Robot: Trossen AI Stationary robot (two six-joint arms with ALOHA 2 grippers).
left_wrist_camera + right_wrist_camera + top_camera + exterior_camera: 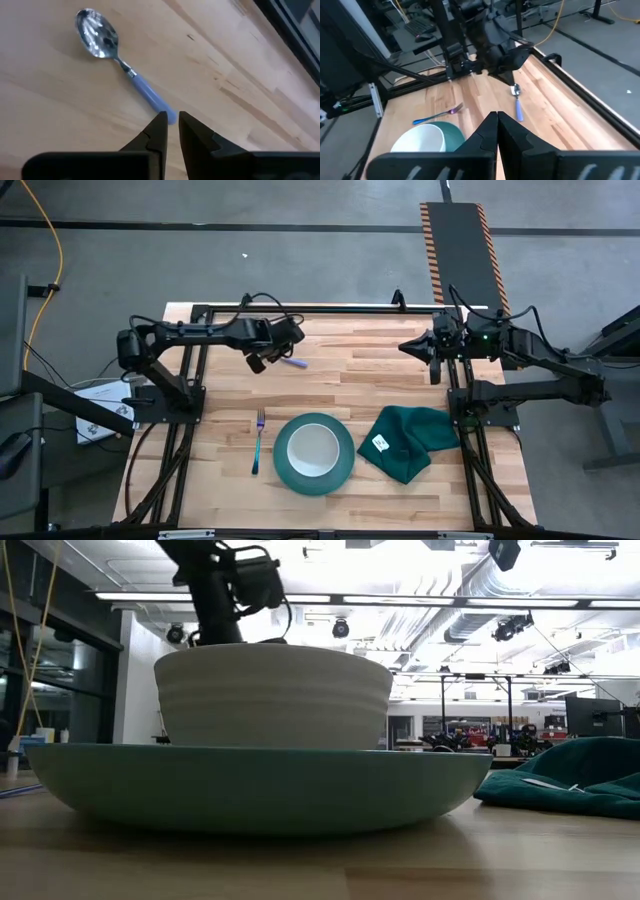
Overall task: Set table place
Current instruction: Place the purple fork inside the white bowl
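Note:
The spoon (125, 70) with a blue-purple handle lies flat on the table (400, 500), toward its far edge (293, 363). My left gripper (172, 120) hangs just above it (262, 360), fingers almost shut with a narrow gap, and the handle's end shows right past the fingertips. In the right wrist view the left gripper (511, 77) stands clear above the spoon (518, 102). The white bowl (312, 448) sits in the teal plate (340, 470) near the front edge. The fork (258, 442) lies left of the plate. My right gripper (408, 347) waits shut at the far right (496, 120).
A dark green cloth (408, 440) with a white label lies crumpled right of the plate, also in the low view (570, 780). The black frame rail (320, 310) runs along the table's far edge. Bare wood lies between the spoon and the plate.

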